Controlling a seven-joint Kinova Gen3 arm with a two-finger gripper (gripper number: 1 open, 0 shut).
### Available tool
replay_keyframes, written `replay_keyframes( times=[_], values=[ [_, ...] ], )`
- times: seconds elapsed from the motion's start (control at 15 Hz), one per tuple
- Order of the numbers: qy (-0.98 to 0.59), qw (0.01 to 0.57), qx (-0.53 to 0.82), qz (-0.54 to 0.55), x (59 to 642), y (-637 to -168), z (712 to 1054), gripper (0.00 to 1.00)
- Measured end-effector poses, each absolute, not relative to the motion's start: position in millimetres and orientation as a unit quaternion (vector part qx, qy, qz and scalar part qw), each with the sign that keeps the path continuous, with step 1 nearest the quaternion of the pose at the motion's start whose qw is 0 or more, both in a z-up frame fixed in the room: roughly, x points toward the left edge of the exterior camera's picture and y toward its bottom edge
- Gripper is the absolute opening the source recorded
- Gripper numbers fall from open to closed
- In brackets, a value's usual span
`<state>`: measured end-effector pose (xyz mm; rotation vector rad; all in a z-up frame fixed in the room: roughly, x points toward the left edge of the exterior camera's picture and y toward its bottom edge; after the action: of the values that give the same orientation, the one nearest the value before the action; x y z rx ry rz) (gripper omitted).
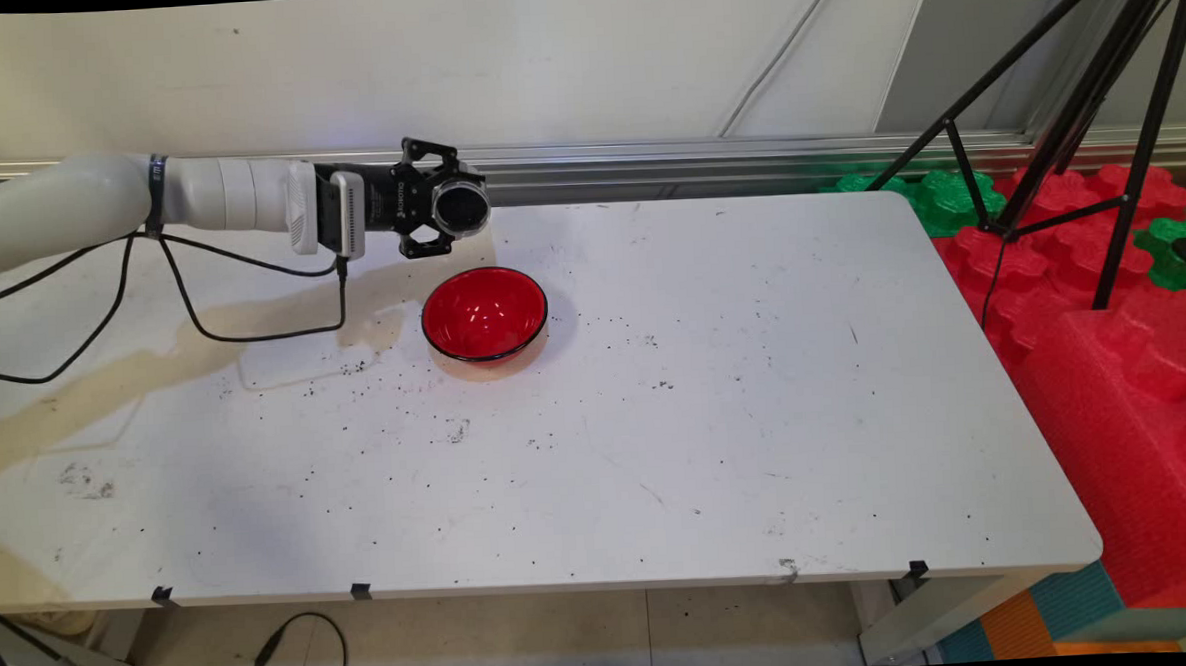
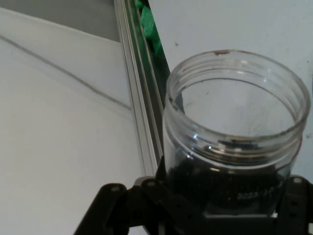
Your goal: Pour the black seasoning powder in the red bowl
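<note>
My gripper (image 1: 444,207) is shut on a clear plastic jar (image 1: 461,208), which is held in the air with its open mouth facing the main camera. It hangs just behind and above the left rim of a red bowl (image 1: 485,315) with a black edge, which stands on the white table (image 1: 737,417). In the hand view the jar (image 2: 234,122) fills the right half, lidless, with dark grains low inside near the fingers. The bowl looks empty.
Small black grains lie scattered over the table around the bowl. The arm's shadow spreads across the left side. Black cables (image 1: 243,333) hang from the arm. A black tripod (image 1: 1075,132) and red foam blocks (image 1: 1115,370) stand off the right edge.
</note>
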<state>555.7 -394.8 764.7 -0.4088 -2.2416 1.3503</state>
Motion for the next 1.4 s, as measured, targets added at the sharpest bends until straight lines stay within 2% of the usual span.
replay_keyframes(
  times=[1.4],
  values=[
    [-0.770, 0.139, -0.294, 0.548, 552.4, -386.6, 770.6, 0.00]
  ],
)
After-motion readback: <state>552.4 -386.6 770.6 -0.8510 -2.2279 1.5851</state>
